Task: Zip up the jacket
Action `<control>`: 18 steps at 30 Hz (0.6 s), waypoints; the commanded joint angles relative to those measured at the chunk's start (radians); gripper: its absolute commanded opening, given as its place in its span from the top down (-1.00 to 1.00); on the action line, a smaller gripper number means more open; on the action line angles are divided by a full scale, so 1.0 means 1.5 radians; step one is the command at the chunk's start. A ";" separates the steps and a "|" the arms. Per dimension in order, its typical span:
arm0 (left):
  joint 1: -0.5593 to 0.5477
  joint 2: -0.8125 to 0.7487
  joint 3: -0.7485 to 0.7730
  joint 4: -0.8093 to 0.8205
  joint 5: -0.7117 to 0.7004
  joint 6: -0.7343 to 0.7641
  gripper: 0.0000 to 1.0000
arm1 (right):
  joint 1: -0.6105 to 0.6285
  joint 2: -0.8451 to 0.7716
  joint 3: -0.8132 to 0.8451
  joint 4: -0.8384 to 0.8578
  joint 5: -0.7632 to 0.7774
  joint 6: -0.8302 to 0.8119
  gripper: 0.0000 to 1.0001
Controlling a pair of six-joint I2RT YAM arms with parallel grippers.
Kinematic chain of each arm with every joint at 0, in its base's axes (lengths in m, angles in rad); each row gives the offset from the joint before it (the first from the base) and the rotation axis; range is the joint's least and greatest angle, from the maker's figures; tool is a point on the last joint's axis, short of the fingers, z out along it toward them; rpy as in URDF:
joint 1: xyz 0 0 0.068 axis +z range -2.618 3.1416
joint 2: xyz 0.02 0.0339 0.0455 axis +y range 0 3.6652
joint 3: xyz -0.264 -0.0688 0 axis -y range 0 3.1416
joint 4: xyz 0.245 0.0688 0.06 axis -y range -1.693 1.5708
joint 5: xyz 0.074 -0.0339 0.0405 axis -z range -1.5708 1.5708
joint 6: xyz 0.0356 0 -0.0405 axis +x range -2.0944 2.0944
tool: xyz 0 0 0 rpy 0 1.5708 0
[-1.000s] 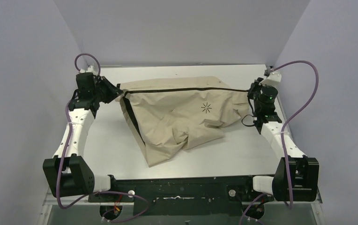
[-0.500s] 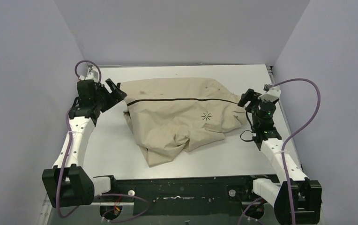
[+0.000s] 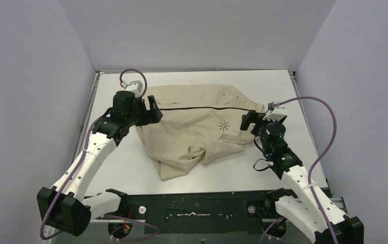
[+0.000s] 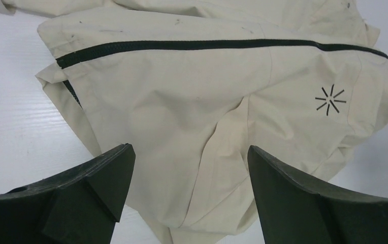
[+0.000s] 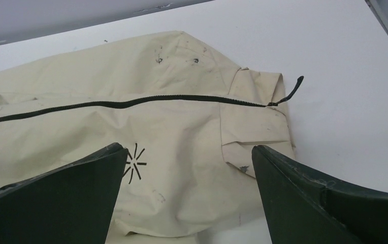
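Note:
The beige jacket (image 3: 197, 134) lies crumpled on the white table (image 3: 121, 168). Its dark zipper (image 3: 207, 108) runs left to right as one closed line, with the star logo (image 3: 224, 125) just below it. My left gripper (image 3: 153, 113) hovers open over the jacket's left end and holds nothing. My right gripper (image 3: 247, 122) is open at the right end, also free of the cloth. The left wrist view shows the zipper (image 4: 207, 44) and logo (image 4: 329, 99) beyond the left gripper (image 4: 188, 150). The right wrist view shows the zipper pull (image 5: 289, 91) beyond the right gripper (image 5: 188, 147).
Grey walls close in the table on the left, back and right. A dark rail (image 3: 192, 203) with the arm bases runs along the near edge. Purple cables (image 3: 324, 117) loop off both wrists.
Both grippers have let go of the jacket's ends and opened. Both arms drew inward toward the near side. The taut zipper line dropped and the jacket settled on the table.

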 commanded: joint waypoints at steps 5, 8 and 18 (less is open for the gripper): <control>-0.068 -0.151 -0.081 0.044 0.031 0.069 -0.66 | 0.026 -0.148 -0.016 -0.135 0.170 0.071 -1.00; -0.068 -0.219 -0.134 0.091 0.111 0.101 -0.74 | 0.026 -0.179 -0.032 -0.150 0.222 0.095 -1.00; -0.064 -0.354 -0.454 0.463 -0.094 0.138 -0.77 | 0.020 -0.045 -0.209 0.206 0.502 -0.014 -1.00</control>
